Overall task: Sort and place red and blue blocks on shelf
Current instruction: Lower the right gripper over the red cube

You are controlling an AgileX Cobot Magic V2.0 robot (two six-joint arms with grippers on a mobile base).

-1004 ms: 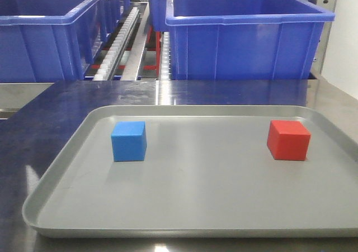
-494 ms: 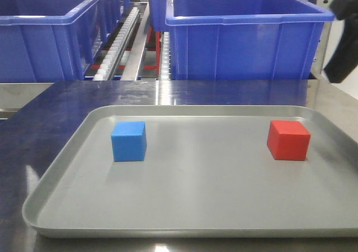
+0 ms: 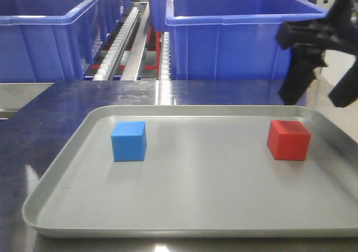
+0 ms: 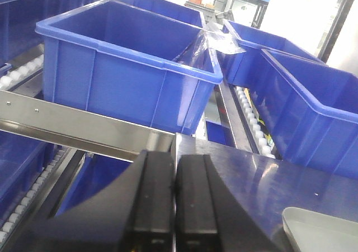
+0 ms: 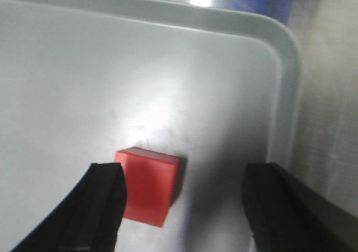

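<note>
up above red block (image 3: 288, 139), right hand (image 3: 316, 99) (agape)

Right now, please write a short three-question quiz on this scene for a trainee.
1. True or false: the red block lies on the grey tray, right of the blue block in the front view.
2. The right gripper is: A) open above the red block; B) shut on the red block; C) shut on the blue block.
3. Fill in: the left gripper is ____.
Key: 1 true; 2 A; 3 shut.
</note>
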